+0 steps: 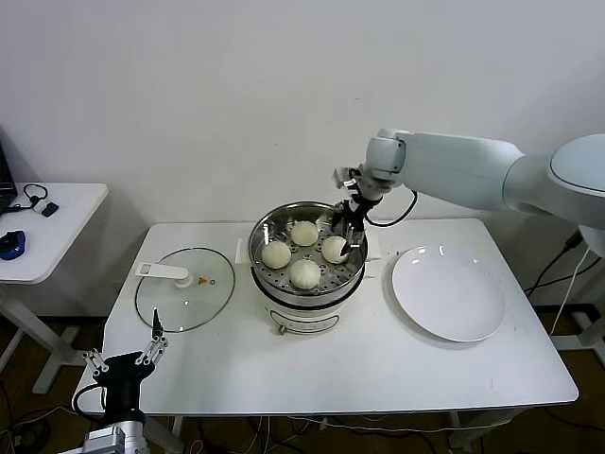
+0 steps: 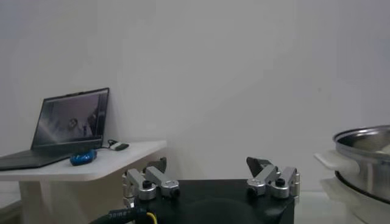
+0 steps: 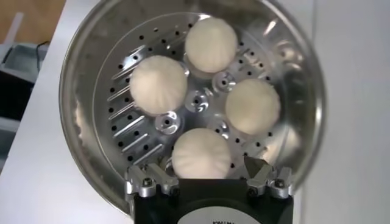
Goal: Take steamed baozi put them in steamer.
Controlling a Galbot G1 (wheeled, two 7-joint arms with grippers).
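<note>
The steamer [image 1: 258, 236] stands mid-table: a shiny perforated basket on a white pot base. Four cream-white baozi lie in it: one at the back [image 1: 303, 233], one left [image 1: 276, 254], one right [image 1: 335, 249], one front [image 1: 304, 273]. My right gripper [image 1: 346, 225] hovers over the basket's right side, open, its fingers spread either side of the nearest baozi [image 3: 202, 153] without gripping it. The right wrist view shows the steamer rim [image 3: 73, 91] and my right gripper [image 3: 207, 165]. My left gripper [image 1: 128, 352] is parked raised off the table's front left corner, open and empty.
A flat glass lid [image 1: 184, 288] with a white handle lies left of the steamer. An empty white plate [image 1: 448, 293] lies to its right. A side table [image 1: 66, 203] at far left carries a blue mouse [image 1: 9, 244] and a laptop [image 2: 70, 125].
</note>
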